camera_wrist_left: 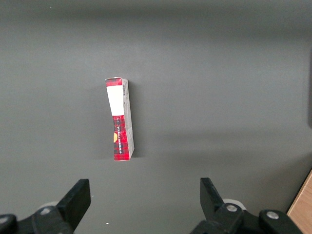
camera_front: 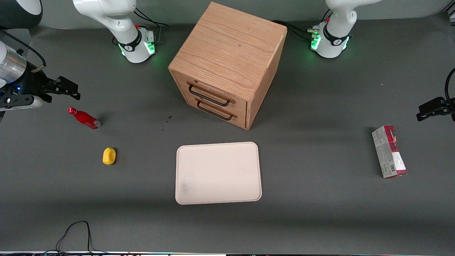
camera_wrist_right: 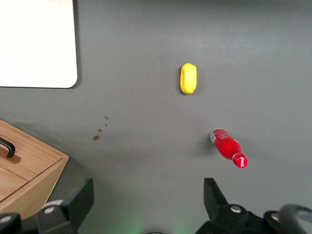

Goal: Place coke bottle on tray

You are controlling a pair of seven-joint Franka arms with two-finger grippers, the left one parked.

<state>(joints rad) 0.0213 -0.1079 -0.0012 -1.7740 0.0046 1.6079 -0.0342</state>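
One tray (camera_front: 218, 173), one coke bottle (camera_front: 84, 118) lying, open pincer (camera_front: 67, 89) above table

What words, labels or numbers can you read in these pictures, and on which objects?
None can be read.
Carton: printing and a barcode, too small to read.
Coke bottle: no legible label.
Tray: blank.
Claw: open, unmarked, above the table near the bottle.

Even overhead light, soft shadows beside the cabinet (camera_front: 227, 64), sharp focus, no glare

Oak-grain wooden cabinet (camera_front: 227, 64), matt grey table (camera_front: 320, 213)
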